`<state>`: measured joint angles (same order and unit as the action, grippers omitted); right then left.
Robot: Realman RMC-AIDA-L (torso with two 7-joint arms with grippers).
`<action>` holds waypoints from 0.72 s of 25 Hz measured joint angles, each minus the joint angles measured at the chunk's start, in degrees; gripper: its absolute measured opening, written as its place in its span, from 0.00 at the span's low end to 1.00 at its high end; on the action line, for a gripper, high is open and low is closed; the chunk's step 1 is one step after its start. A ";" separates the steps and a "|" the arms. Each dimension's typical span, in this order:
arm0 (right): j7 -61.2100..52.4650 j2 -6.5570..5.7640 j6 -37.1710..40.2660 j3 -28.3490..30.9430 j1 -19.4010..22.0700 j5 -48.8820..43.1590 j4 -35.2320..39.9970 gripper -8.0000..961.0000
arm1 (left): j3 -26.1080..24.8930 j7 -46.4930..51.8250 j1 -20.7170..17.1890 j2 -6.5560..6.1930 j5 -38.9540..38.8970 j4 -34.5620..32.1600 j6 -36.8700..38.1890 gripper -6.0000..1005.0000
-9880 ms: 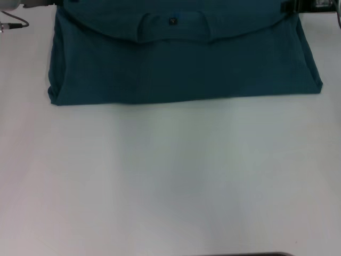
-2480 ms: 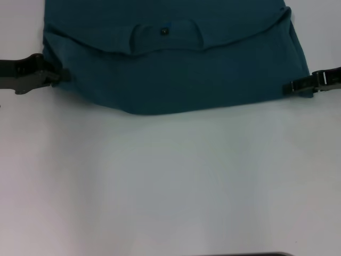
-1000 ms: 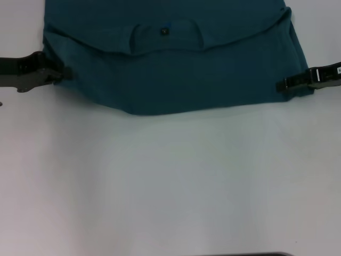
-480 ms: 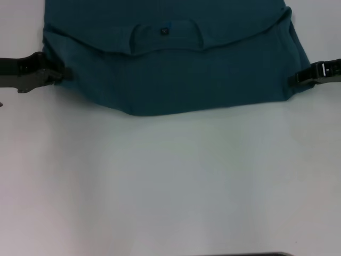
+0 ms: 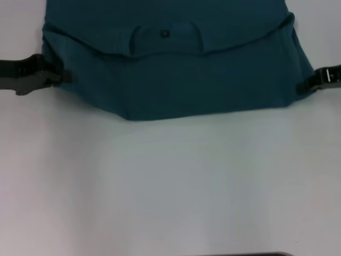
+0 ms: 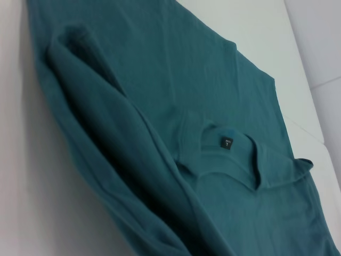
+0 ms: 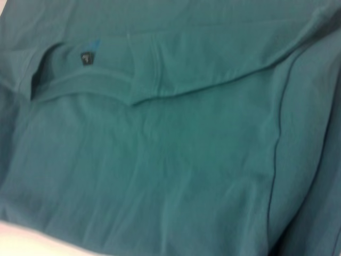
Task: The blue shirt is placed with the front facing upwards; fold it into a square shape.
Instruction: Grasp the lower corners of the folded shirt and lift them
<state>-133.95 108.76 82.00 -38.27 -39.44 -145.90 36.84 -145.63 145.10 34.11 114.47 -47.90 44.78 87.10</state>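
The large dark teal-blue cotton T-shirt (image 5: 176, 74) lay partly folded at the far side of the white table (image 5: 170, 186), its long axis running left to right, with the small black neck label (image 5: 164, 33) showing at the collar. The left hand (image 5: 56, 77) sat at the shirt's left edge, the right hand (image 5: 305, 85) at its right edge, each touching the fabric. The left was clenched on the cloth; whether the right was too could not be told. The shirt lay between them, so each arm looked equally near its own side for a further fold.
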 joint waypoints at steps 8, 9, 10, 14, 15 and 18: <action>-1.96 -0.05 14.40 -0.44 0.08 -9.15 7.46 0.05 | 3.00 -0.33 -2.20 -3.80 0.65 0.36 13.44 0.01; -1.94 -0.01 16.27 -0.48 0.09 -10.23 7.68 0.05 | 3.38 -0.36 -2.71 -4.06 0.66 0.61 15.36 0.01; -1.71 0.02 18.11 -0.62 0.10 -11.20 7.80 0.05 | 3.96 -0.35 -3.60 -4.28 0.83 1.42 17.81 0.01; -0.34 0.50 24.48 -2.41 0.44 -15.63 7.85 0.05 | 5.07 -0.09 -6.27 -4.23 4.39 4.24 24.51 0.01; 0.00 0.76 25.73 -2.96 0.63 -16.84 7.85 0.05 | 5.09 -0.10 -7.20 -4.02 6.19 4.99 26.10 0.01; 1.36 1.62 29.41 -3.95 1.52 -19.30 7.89 0.05 | 5.19 -0.28 -9.71 -3.44 9.55 6.84 28.82 0.01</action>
<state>-132.59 110.38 111.42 -42.21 -37.92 -165.20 44.74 -140.44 144.82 24.40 111.03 -38.35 51.62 115.92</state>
